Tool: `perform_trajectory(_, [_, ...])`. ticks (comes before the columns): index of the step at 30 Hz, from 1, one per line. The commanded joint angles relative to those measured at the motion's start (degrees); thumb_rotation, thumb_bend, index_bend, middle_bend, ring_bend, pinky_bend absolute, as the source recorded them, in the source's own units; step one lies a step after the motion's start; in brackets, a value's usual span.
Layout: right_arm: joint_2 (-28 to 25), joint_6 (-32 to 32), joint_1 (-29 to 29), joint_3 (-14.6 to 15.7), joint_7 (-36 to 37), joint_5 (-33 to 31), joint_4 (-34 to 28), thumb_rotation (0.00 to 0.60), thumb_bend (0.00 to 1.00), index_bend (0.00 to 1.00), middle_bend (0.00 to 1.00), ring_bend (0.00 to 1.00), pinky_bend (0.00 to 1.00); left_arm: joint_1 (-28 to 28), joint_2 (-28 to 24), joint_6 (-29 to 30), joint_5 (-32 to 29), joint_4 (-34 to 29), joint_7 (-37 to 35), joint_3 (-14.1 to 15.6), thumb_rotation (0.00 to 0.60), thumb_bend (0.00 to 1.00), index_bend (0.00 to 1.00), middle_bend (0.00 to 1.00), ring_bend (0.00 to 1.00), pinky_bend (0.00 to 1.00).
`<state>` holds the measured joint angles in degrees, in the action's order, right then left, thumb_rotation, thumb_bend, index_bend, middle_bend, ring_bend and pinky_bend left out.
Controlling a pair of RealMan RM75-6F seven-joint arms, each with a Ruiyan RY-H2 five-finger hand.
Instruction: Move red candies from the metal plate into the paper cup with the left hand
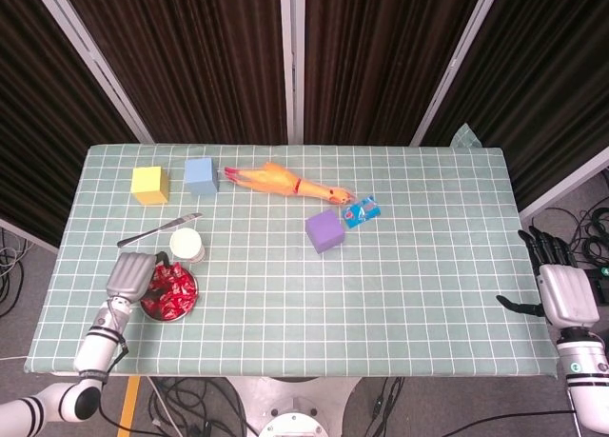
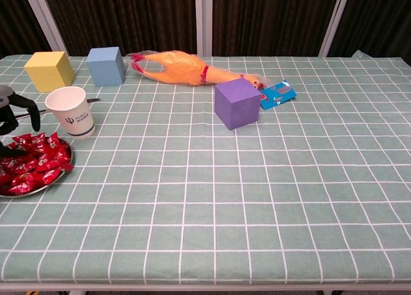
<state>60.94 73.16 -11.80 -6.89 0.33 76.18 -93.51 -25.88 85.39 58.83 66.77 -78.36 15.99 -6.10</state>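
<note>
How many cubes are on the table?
3: a yellow cube at the far left, a blue cube beside it, and a purple cube near the middle.
</note>
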Motion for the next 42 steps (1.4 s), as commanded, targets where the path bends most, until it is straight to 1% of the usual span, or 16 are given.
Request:
perform_trajectory(1, [0.0,0.0,0.0,0.0,0.0,-0.1,0.0,0.496,0.0,0.0,0.0,0.0,0.0,-0.5,0.6,-0.6,-0.3,0.8,-0.3,-0.2,0.6,0.21,0.52,1.0,1.0,1.0])
perform_trajectory(9, [0.1,0.0,0.1,-0.1,0.1,-0.7,0.4,0.497,0.0,0.0,0.0,0.0,0.0,-1.2,1.1,-2.6,-1.3,2.1,-0.9,0.0,0.6,0.22,0.54,1.0,1.0,1.0])
perform_trajectory(30, [0.1,0.0,0.2,-0.3,0.2,-1.1,0.8,0.495,0.0,0.0,0.0,0.0,0.0,-2.3,2.7,-4.7,-2.7,5.7,-2.6,0.0,0.6,0.24,0.57,1.0,1.0,1.0])
perform_trajectory(34, [0.2,0.0,0.2,-0.3,0.2,-1.2,0.8,0.499,0.0,0.0,0.0,0.0,0.0,-2.5,2.6,-5.1,-3.0,5.7,-2.4,0.0,0.6,0.26,0.59,1.0,1.0,1.0])
perform_trajectory(42, [0.2,-0.1,0.0,-0.5,0.1,-1.2,0.7,0.498,0.0,0.0,0.0,0.0,0.0,-2.9,2.5,-6.1,-4.5,5.9,-1.4,0.0,0.6,0.32,0.64,1.0,1.0,1.0])
